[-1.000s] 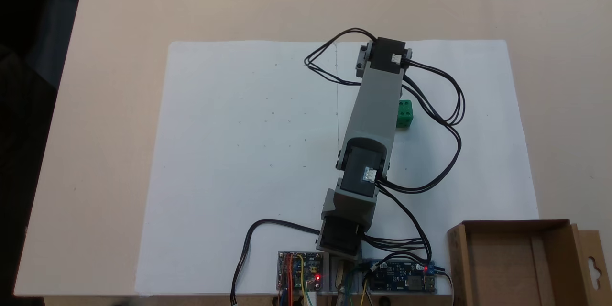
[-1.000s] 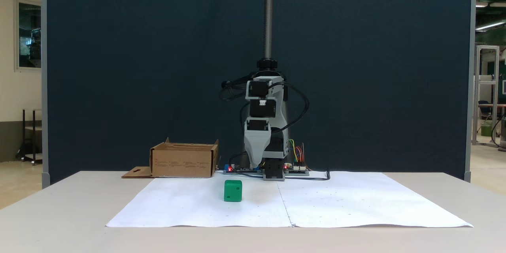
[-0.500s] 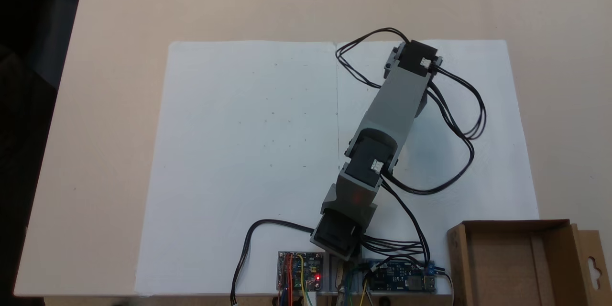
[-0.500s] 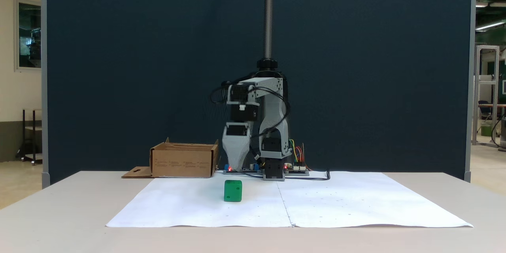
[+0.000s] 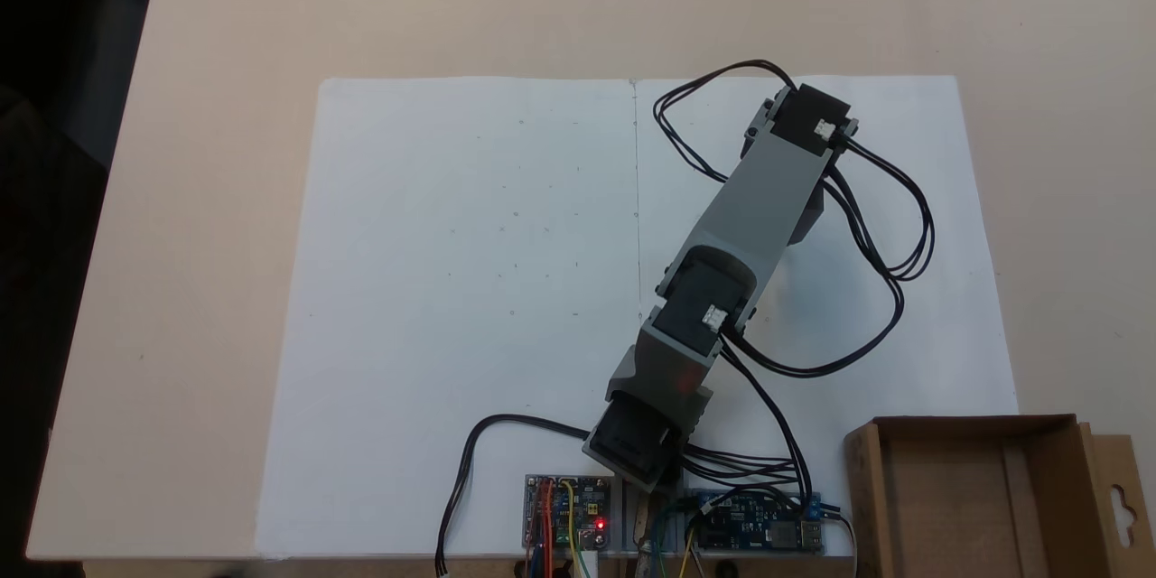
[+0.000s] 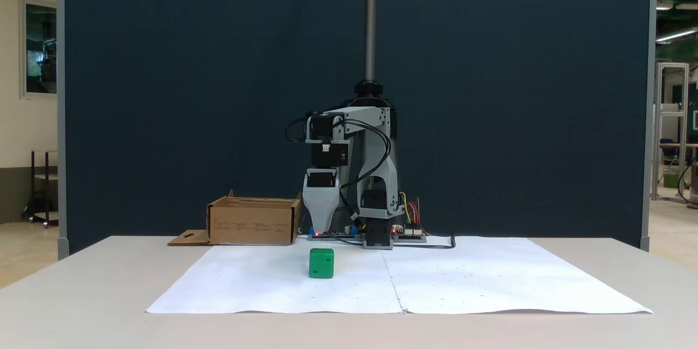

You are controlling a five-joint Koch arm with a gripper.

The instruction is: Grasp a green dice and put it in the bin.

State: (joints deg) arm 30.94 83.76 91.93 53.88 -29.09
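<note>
In a fixed view from the front, the green dice (image 6: 321, 263) sits on the white paper, left of the paper's centre crease. My gripper (image 6: 322, 230) points straight down, hanging a short way above the dice and slightly behind it. Just one tapered grey jaw faces this camera, so the gap between the jaws is hidden. From above, my forearm (image 5: 768, 190) covers the dice. The brown cardboard bin (image 6: 253, 222) stands at the back left of the table, its flap lying flat beside it. From above, the bin (image 5: 862, 488) is at the lower right corner and holds nothing.
A large white paper sheet (image 5: 470, 289) covers the middle of the table. Circuit boards (image 5: 567, 510) with lit red LEDs and loose black cables (image 5: 890, 262) sit around my base. A metal pole (image 6: 371, 16) and a dark blue partition stand behind.
My arm swung right in the view from above, left in the front view, and the gripper came down over the dice. The arm now covers the dice from above. The dice has not moved.
</note>
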